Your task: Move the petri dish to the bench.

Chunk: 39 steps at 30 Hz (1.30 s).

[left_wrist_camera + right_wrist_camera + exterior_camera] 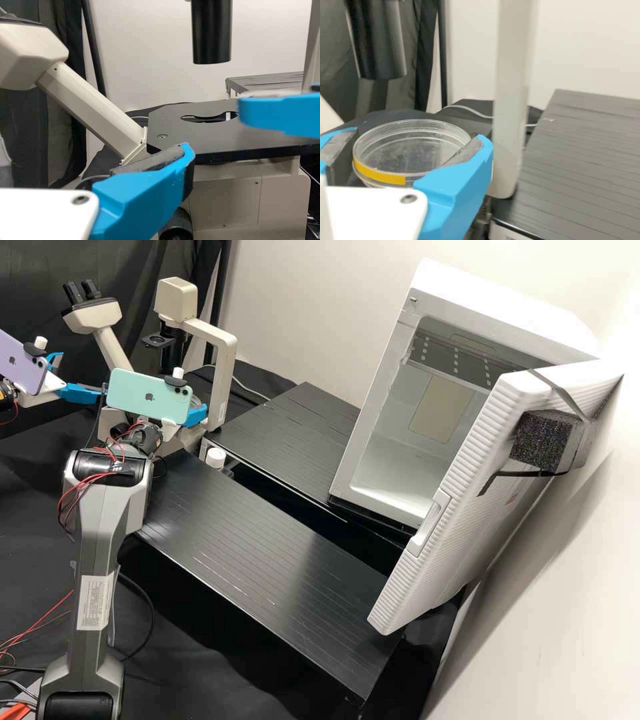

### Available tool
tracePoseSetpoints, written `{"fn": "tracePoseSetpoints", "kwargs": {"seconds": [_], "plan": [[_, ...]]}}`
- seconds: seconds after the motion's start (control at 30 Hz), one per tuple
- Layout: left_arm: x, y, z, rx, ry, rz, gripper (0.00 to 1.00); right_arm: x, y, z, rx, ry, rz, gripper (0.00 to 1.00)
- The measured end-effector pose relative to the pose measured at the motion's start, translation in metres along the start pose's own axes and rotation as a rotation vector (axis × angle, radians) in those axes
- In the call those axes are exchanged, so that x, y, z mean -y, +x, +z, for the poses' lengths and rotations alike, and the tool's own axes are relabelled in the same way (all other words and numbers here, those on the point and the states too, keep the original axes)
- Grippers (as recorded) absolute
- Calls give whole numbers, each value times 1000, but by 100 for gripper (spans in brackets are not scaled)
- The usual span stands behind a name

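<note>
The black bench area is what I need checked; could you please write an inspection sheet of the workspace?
Surface: two black, grooved platforms, with a glossy sheen.
Job's things: petri dish with a yellow band, held off the bench.
Clutter: small white round item by the platforms.
Grippers: left gripper open near the microscope stage; right gripper holding the dish.
Cables: red wires on an arm; pale cable behind the microscope.
Surroundings: microscope; white cabinet, door open; dark curtain.
</note>
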State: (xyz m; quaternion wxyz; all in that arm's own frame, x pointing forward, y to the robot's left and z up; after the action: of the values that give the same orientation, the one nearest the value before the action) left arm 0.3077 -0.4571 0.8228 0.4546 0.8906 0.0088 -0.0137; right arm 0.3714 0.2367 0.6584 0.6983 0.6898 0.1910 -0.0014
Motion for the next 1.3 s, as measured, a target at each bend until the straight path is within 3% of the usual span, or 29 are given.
{"fn": "tracePoseSetpoints", "kwargs": {"seconds": [0.37,0.77,0.9,1.17,1.3], "plan": [[0,0,0,0,0,0,100,-12,-53,14,-7,-33,48,0],[0,0,0,0,0,0,100,-38,-151,43,-22,-100,204,0],[0,0,0,0,0,0,100,-43,-172,64,41,-121,243,0],[0,0,0,0,0,0,100,-49,-213,121,275,-153,252,0],[0,0,0,0,0,0,100,-57,-231,136,317,-134,287,0]]}}
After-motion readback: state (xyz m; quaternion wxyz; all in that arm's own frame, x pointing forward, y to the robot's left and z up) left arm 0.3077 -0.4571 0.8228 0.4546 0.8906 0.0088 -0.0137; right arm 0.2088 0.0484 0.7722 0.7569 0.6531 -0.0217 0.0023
